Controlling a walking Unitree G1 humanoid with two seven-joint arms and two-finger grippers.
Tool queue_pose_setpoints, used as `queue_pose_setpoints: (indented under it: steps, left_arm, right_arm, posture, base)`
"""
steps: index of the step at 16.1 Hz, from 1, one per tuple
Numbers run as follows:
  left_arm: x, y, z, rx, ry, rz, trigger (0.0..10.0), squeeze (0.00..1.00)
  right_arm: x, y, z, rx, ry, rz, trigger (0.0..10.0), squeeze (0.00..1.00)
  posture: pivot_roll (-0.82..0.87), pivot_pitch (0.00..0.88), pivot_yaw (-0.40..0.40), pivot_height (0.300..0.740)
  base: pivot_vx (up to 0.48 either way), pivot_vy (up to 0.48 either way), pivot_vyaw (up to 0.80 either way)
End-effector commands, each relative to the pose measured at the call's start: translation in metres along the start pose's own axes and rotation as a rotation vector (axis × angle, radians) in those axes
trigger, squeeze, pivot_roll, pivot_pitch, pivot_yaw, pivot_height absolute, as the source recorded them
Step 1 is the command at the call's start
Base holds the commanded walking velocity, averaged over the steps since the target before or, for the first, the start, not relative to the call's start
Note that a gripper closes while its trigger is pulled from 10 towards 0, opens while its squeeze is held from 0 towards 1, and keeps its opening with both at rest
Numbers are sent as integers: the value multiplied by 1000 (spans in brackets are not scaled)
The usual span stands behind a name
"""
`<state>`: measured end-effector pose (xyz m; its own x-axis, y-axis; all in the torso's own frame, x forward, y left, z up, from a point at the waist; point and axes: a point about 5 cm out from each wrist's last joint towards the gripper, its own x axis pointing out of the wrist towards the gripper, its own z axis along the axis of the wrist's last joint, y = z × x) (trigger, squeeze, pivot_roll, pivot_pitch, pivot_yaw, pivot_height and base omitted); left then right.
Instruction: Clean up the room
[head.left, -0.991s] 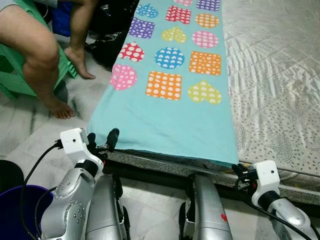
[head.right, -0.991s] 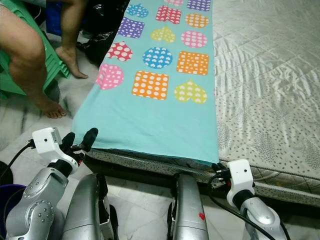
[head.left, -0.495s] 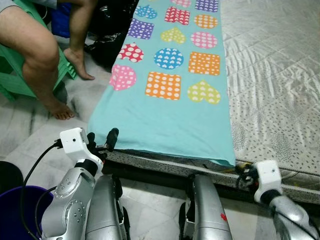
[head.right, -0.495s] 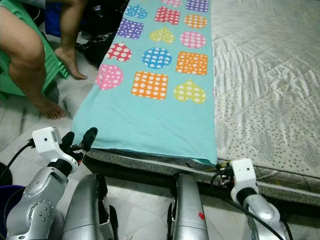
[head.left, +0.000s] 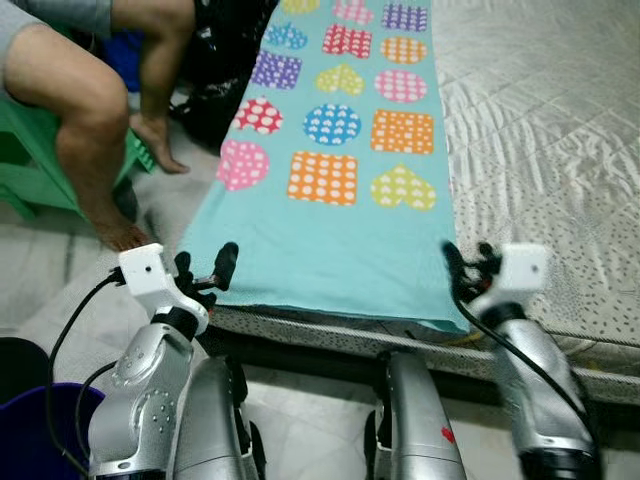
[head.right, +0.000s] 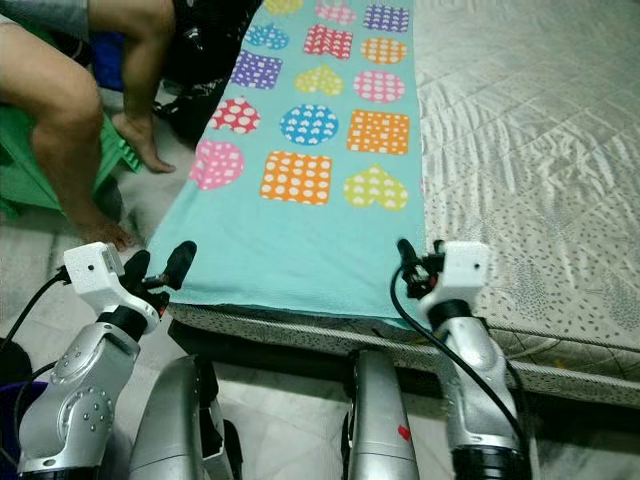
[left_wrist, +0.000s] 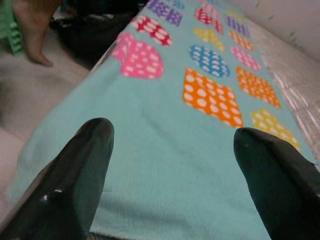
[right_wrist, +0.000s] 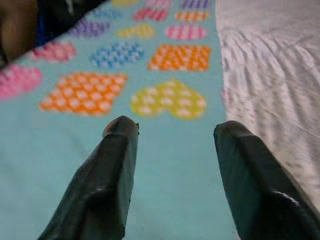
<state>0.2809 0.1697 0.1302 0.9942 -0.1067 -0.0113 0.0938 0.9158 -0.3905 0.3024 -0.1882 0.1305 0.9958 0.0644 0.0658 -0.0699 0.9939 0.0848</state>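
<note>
You have a turquoise blanket (head.left: 330, 230) printed with dotted hearts, circles and squares, spread flat along the left side of the bed (head.left: 540, 120), its near hem lying at the bed's foot edge and its left border hanging a little over the side toward the floor. Your left gripper (head.left: 203, 272) sits at the blanket's near left corner with its two black fingers spread wide and nothing between them; in the left wrist view the fingers (left_wrist: 75, 170) frame bare cloth. Your right gripper (head.right: 412, 262) stands at the near right corner, by the line where the blanket meets the grey quilted bed cover, likewise spread open and holding nothing, as the right wrist view confirms with its fingers (right_wrist: 107, 175) on either side of a yellow heart. A person (head.left: 90, 110) sits on a green stool (head.left: 35, 165) to the left, bare feet on the floor, and a purple bin (head.left: 40, 430) stands by your left leg. As for progress, the scene fits two readings: the blanket smoothed out and just let go, or both corners about to be taken up for folding. The pictures don't settle which.
</note>
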Motion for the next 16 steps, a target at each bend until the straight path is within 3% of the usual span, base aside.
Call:
queue_pose_setpoints:
  steps: [1,3,4,8,16]
  left_arm:
    - [1,0,-1,5,4,-2,10000,0]
    - [2,2,-1,-11,3,6,10000,0]
    - [2,2,-1,-16,3,6,10000,0]
    - [1,2,-4,-13,-1,3,10000,0]
    - [-1,2,-5,-11,-4,6,10000,0]
  right_arm:
    - [-1,0,4,12,-5,-30,10000,1000]
    - [1,10,9,49,-17,-4,10000,1000]
    - [2,11,12,55,-30,3,10000,0]
    - [13,21,31,105,-79,20,10000,0]
    - [14,21,29,113,-56,21,10000,0]
  posture:
    - [-38,123,17,546]
    - [-37,113,16,546]
    - [-37,113,16,546]
    - [-39,103,15,582]
    - [-33,110,2,675]
  base:
    - [0,0,0]
    - [0,0,0]
    - [0,0,0]
    - [0,0,0]
    - [0,0,0]
